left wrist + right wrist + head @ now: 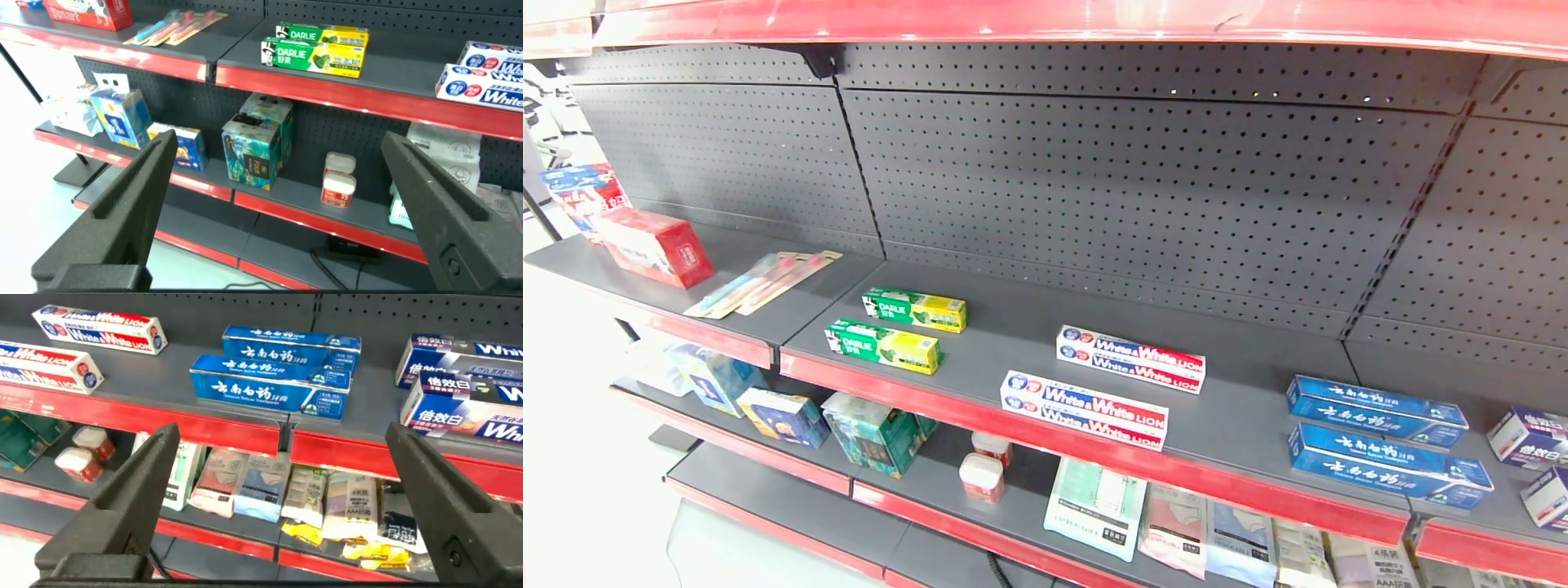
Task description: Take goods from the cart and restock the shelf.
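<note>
Both pincers are empty right now. The left gripper (278, 140) has its jaws spread wide with nothing between them, and the right gripper (282, 429) is the same. So no stock is in hand yet, and the shelf (1029, 318) I'm meant to fill sits straight ahead of both arms.

Left to right on that shelf there's a red box (658, 245), then some flat toothbrush packs (768, 282). After those come two green toothpaste boxes (915, 309), two white ones (1131, 359), two blue ones (1376, 404) and some purple-and-white boxes (1527, 437) at the far right. Every pair lies flat, one behind the other, with bare shelf between the groups.

What worries me is that the front box of each pair sits right at the red front lip. If I bring a new box in low, I reckon it'll shove one of those off onto the tier below. The wide jaws could also clip that lip on the way in (the wrist views put it pretty close). The toothbrush packs look light and would probably skid if bumped. Mixing up the groups is an easy mistake too, since these boxes are all about the same shape.

The shelf itself is smooth dark grey metal with a perforated back panel (1135, 180) behind it. The tier below holds tissue packs, little jars (982, 476) and flat packets (1094, 506). Off to the left is a pale, bright floor (572, 457).
</note>
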Controlling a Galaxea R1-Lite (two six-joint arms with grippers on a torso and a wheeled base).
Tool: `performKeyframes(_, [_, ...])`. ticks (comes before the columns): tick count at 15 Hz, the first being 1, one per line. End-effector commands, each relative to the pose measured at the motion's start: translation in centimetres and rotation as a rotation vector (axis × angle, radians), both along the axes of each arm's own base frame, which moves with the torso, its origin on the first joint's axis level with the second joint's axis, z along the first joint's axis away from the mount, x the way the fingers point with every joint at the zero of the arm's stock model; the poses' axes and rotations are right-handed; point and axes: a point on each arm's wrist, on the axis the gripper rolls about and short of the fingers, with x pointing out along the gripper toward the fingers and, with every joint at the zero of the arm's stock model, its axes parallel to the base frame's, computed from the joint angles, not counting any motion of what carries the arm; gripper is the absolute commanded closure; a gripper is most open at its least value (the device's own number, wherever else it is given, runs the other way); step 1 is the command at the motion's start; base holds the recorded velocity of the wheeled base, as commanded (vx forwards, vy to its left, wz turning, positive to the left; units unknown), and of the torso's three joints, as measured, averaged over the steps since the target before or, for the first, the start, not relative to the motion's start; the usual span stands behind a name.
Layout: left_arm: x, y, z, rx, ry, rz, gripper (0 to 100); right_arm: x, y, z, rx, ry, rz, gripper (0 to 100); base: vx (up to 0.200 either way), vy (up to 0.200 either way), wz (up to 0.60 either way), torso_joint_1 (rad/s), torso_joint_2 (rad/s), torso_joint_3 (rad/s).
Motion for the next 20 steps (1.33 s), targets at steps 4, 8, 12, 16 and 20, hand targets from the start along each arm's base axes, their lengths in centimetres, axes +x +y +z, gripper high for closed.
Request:
performKeyframes(4, [0.01, 0.00, 0.01, 0.001, 0.001, 0.001, 0, -0.04, 0.01, -0.04, -0.001, -0.004, 0.002, 0, 0.000, 0.000, 0.00, 0.000, 0.00, 0.000])
performKeyframes(8, [0.01, 0.00, 0.01, 0.001, 0.001, 0.000, 0, -0.04, 0.01, -0.04, -0.003, -0.003, 0.004, 0, 0.000, 0.000, -0.15, -0.001, 0.00, -0.001])
performKeyframes(12, [0.01, 0.00, 0.01, 0.003, 0.001, 0.000, 0, -0.03, 0.02, -0.04, 0.001, -0.002, 0.010, 0, 0.000, 0.000, -0.60, 0.010, 0.00, 0.000])
performKeyframes(16, [0.01, 0.00, 0.01, 0.003, 0.001, -0.002, 0, -0.03, 0.02, -0.02, 0.001, -0.004, 0.010, 0, 0.000, 0.000, -0.60, 0.001, 0.00, 0.004])
performKeyframes(20, [0.01, 0.00, 0.01, 0.003, 0.001, -0.002, 0, -0.04, 0.02, -0.04, -0.001, -0.004, 0.010, 0, 0.000, 0.000, -0.60, 0.001, 0.00, 0.002])
